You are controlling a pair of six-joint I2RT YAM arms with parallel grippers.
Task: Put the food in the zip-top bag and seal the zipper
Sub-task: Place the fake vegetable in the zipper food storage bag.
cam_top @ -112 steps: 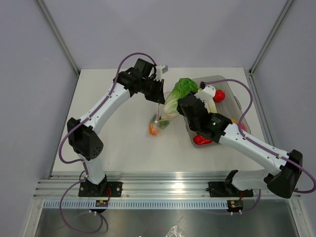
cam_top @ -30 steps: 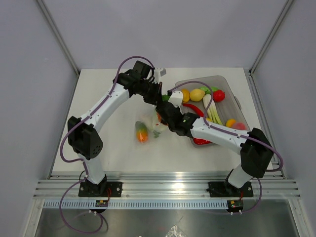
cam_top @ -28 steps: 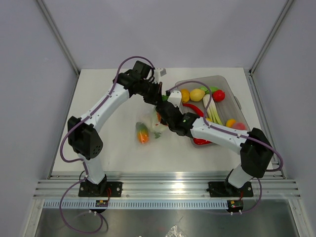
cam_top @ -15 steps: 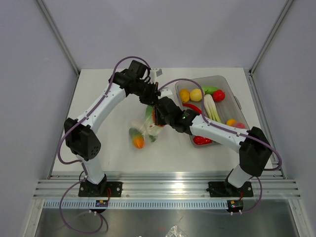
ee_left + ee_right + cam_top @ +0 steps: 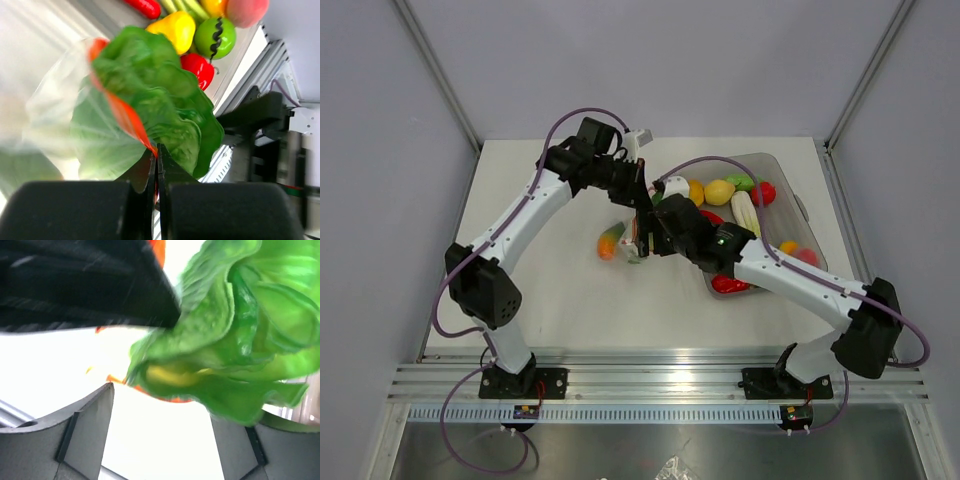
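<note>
Black fingers of the left gripper (image 5: 156, 150) are pressed fully together on the red-orange zipper (image 5: 125, 117), holding the clear zip-top bag (image 5: 50, 115) up by that one edge. The right gripper (image 5: 162, 410) stands wide open and grips nothing; the green toy lettuce (image 5: 235, 330) lies just beyond its fingers. In the left wrist view the lettuce appears to lie partly through the bag mouth, its leafy head outside the strip. Risk, as judged: the bulky head may snag on the zipper or tip back out once unsupported, and a pinch on a single thin strip may slip under the load. Remaining toy fruits (image 5: 720, 190) sit in the grey translucent tub (image 5: 790, 175) on the pale table (image 5: 540, 290), enclosed by plain grey wall panels (image 5: 420, 90).
</note>
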